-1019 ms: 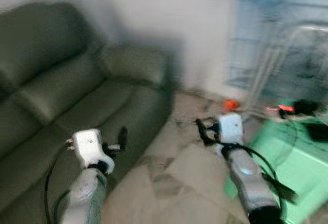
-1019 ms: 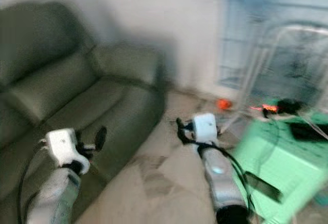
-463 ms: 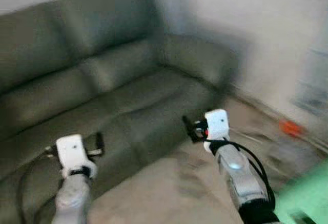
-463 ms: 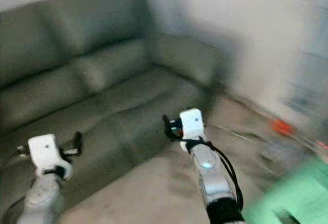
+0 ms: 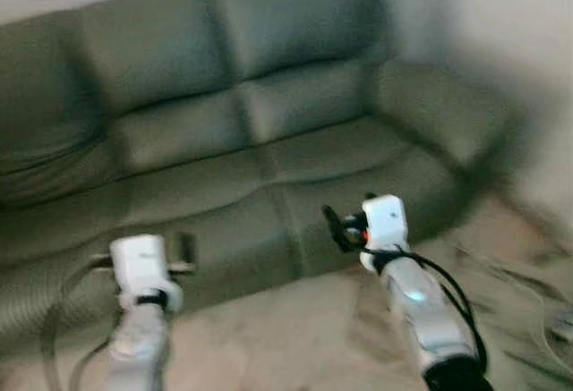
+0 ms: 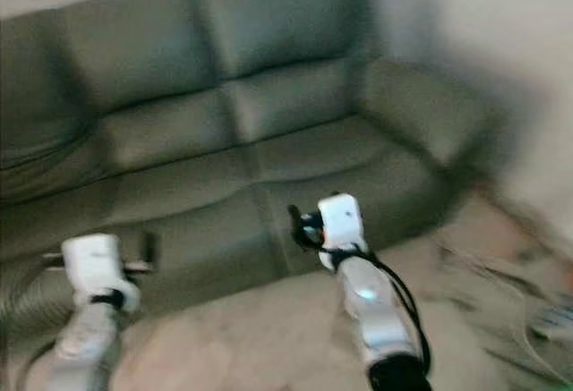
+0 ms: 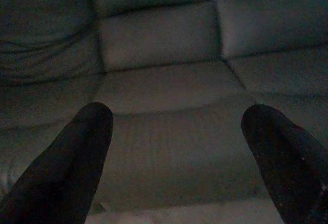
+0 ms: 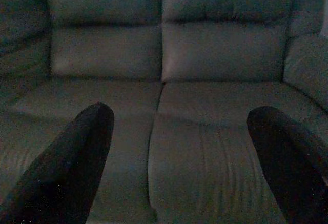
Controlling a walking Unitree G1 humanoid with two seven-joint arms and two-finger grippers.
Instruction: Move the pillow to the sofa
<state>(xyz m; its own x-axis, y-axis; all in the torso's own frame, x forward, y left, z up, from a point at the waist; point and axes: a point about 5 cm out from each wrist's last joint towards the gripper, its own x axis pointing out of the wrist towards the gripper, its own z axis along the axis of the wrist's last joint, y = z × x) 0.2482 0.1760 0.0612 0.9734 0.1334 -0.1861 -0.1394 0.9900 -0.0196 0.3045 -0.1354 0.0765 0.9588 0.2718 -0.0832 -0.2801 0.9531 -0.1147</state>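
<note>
So the head cameras are pretty smeared here, but the big thing is easy to read: a dark grey-green sofa [image 5: 269,123] stretches across the upper part of the scene, backed against a pale wall [image 5: 501,15]. Its padded backrest is split into sections, with seat cushions below and a chunky armrest [image 5: 448,114] at the robot's right end. It sits straight ahead of the robot, with a strip of beige patterned floor [image 5: 295,328] between them.

Both silver arms are raised in front of the body. The left arm [image 5: 139,328] ends in a white wrist block, and the left end effector [image 7: 177,116] points at the front edge of a seat cushion. In its wrist view the two black fingers [image 7: 77,157] are spread wide, with nothing but sofa upholstery between them (it's a dim shot, but the gap is obvious). The right arm [image 5: 421,310] reaches a bit further forward, and the right end effector [image 8: 179,114] is likewise spread wide and holding nothing. It's aimed at the seam where two seat cushions meet, with the matching seam between backrest sections above it.

Neither end effector touches the sofa; both hang well short of its front edge.

Off on the robot's right, some thin pale cables [image 5: 528,275] trail over the floor near the armrest end (too blurry to say what they belong to).
</note>
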